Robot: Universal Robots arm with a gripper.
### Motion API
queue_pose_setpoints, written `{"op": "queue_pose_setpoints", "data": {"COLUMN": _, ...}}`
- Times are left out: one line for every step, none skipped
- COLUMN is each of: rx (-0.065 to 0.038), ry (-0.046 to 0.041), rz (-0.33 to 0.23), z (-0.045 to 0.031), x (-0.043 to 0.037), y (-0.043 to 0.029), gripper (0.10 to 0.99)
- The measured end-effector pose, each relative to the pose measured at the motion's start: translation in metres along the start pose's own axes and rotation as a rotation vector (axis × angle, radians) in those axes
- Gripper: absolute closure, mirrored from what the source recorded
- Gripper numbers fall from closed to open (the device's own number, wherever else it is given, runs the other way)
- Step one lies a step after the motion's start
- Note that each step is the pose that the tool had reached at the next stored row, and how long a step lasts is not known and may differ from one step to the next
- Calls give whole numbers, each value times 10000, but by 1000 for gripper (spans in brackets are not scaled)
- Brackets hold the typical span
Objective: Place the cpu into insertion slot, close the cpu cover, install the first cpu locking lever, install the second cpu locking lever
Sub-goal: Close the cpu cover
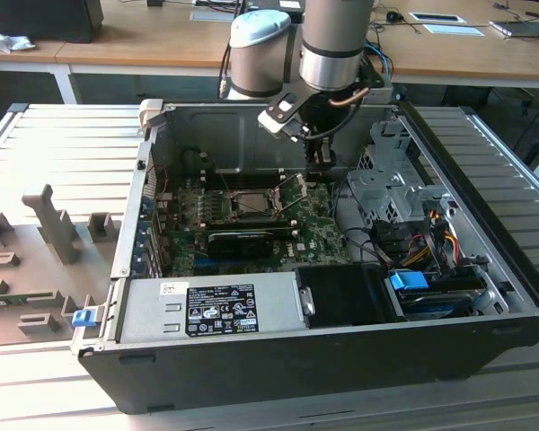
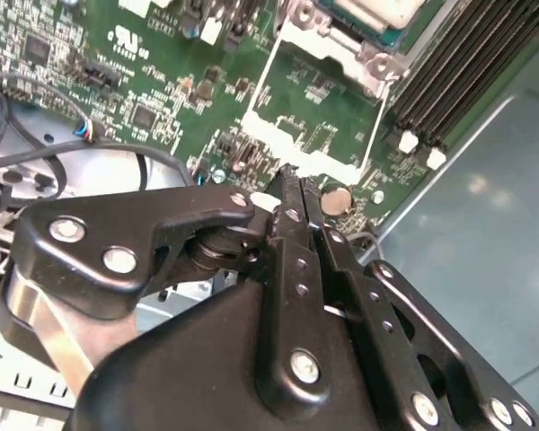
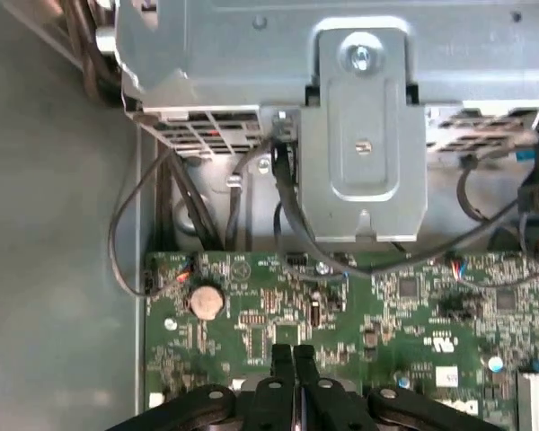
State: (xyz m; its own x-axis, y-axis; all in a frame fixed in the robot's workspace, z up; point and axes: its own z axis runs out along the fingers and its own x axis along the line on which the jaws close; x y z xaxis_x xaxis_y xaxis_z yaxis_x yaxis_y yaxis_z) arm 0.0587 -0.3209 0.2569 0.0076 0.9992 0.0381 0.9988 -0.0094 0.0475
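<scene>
My gripper [image 1: 322, 160] hangs inside the open computer case, just to the exterior view's right of the cpu socket [image 1: 250, 203]. Its two black fingers are pressed together with nothing between them, as seen in the second wrist view [image 2: 287, 175] and the first wrist view [image 3: 292, 355]. The cpu cover [image 2: 292, 136], a thin grey frame with a square cut-out, stands swung open from the socket, and my fingertips sit close by its free edge. It shows tilted up in the exterior view [image 1: 292, 190]. The cpu [image 2: 373, 9], silver-grey on top, lies in the socket.
Dark memory sticks [image 2: 458, 72] run beside the socket. A metal drive cage [image 1: 391, 184] and bundled cables [image 1: 413, 242] crowd the exterior view's right. The power supply [image 1: 211, 310] lines the case's near side. A coin battery [image 3: 207, 301] sits on the green board.
</scene>
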Motion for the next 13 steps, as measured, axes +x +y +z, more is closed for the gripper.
{"op": "queue_pose_setpoints", "data": {"rx": 8, "ry": 0, "rz": -5, "z": 2, "x": 0, "y": 11, "gripper": 933}}
{"op": "queue_pose_setpoints", "data": {"rx": 22, "ry": -2, "rz": -10, "z": 5, "x": -1, "y": 32, "gripper": 933}}
{"op": "queue_pose_setpoints", "data": {"rx": 34, "ry": 0, "rz": -17, "z": 11, "x": 0, "y": 56, "gripper": 933}}
{"op": "queue_pose_setpoints", "data": {"rx": 38, "ry": 0, "rz": -20, "z": 18, "x": 0, "y": 65, "gripper": 933}}
{"op": "queue_pose_setpoints", "data": {"rx": 40, "ry": 0, "rz": -26, "z": 35, "x": -1, "y": 69, "gripper": 933}}
{"op": "queue_pose_setpoints", "data": {"rx": 41, "ry": -1, "rz": -37, "z": 75, "x": -3, "y": 71, "gripper": 933}}
{"op": "queue_pose_setpoints", "data": {"rx": 46, "ry": 3, "rz": -48, "z": 98, "x": -4, "y": 70, "gripper": 933}}
{"op": "queue_pose_setpoints", "data": {"rx": 141, "ry": 28, "rz": -60, "z": 101, "x": -4, "y": 70, "gripper": 933}}
{"op": "queue_pose_setpoints", "data": {"rx": 340, "ry": 39, "rz": -55, "z": 102, "x": -4, "y": 70, "gripper": 933}}
{"op": "queue_pose_setpoints", "data": {"rx": 549, "ry": 45, "rz": -49, "z": 102, "x": -3, "y": 69, "gripper": 933}}
{"op": "queue_pose_setpoints", "data": {"rx": 556, "ry": 43, "rz": -47, "z": 101, "x": -4, "y": 57, "gripper": 933}}
{"op": "queue_pose_setpoints", "data": {"rx": 556, "ry": 44, "rz": -48, "z": 100, "x": -4, "y": 44, "gripper": 933}}
{"op": "queue_pose_setpoints", "data": {"rx": 556, "ry": 45, "rz": -48, "z": 100, "x": -4, "y": 28, "gripper": 933}}
